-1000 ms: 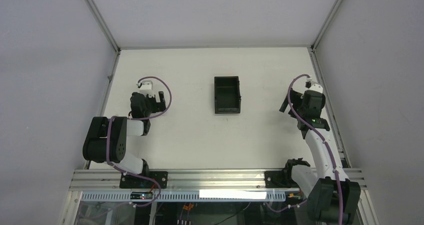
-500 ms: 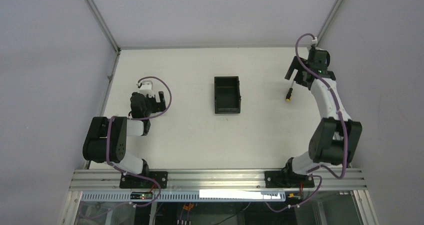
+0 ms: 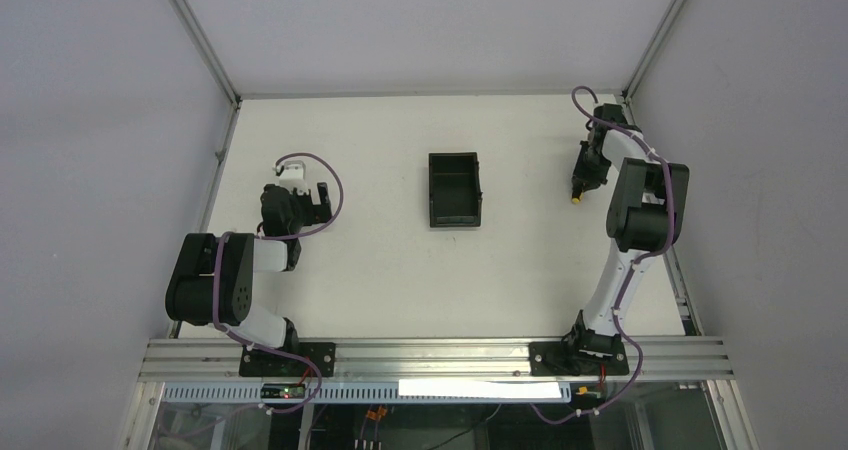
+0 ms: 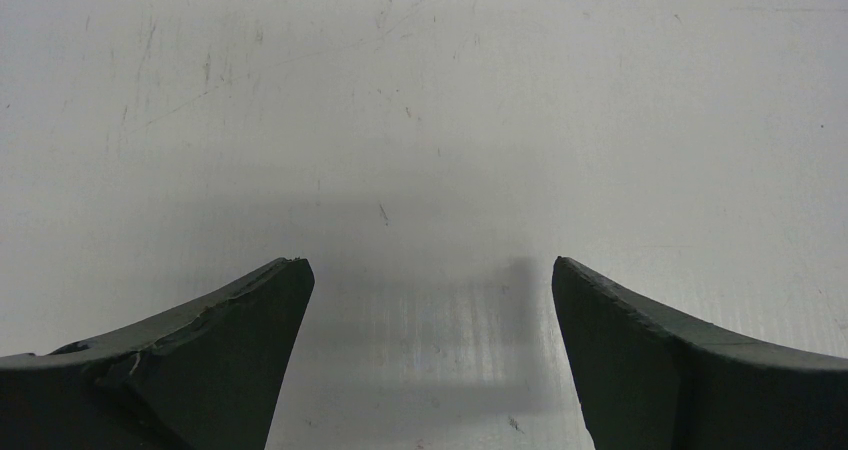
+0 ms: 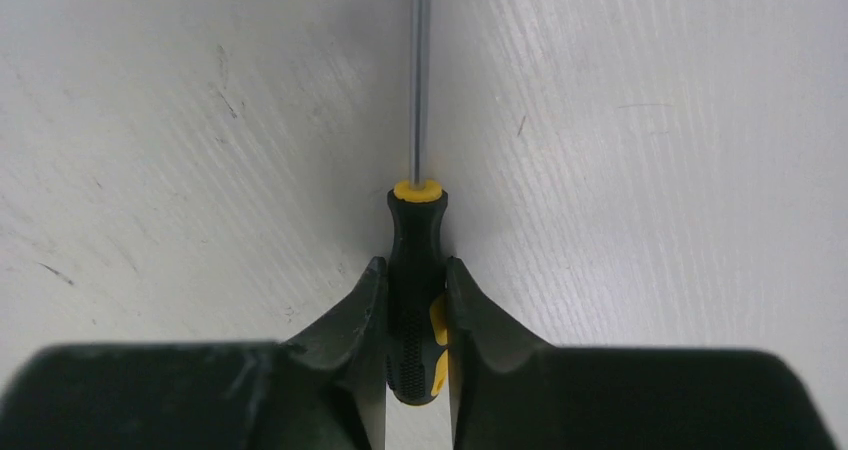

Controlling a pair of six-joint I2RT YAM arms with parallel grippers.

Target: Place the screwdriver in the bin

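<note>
The screwdriver (image 3: 577, 198) lies on the table (image 3: 380, 270) well right of the bin (image 3: 455, 189).

1. My left arm (image 3: 215, 280) sits folded low at about 8 o'clock in the top view, its upper links doubled back close to the base.
2. My left gripper (image 4: 428, 275) reaches from that fold toward 2 o'clock, with its fingers spread wide apart.
3. My right arm (image 3: 625, 260) rises from its base at 5 o'clock and stretches out to about 2 o'clock, elbow bent high.
4. My right gripper (image 5: 415, 275) tips downward. Its fingers press on both sides of the screwdriver (image 5: 415, 235) handle.
</note>
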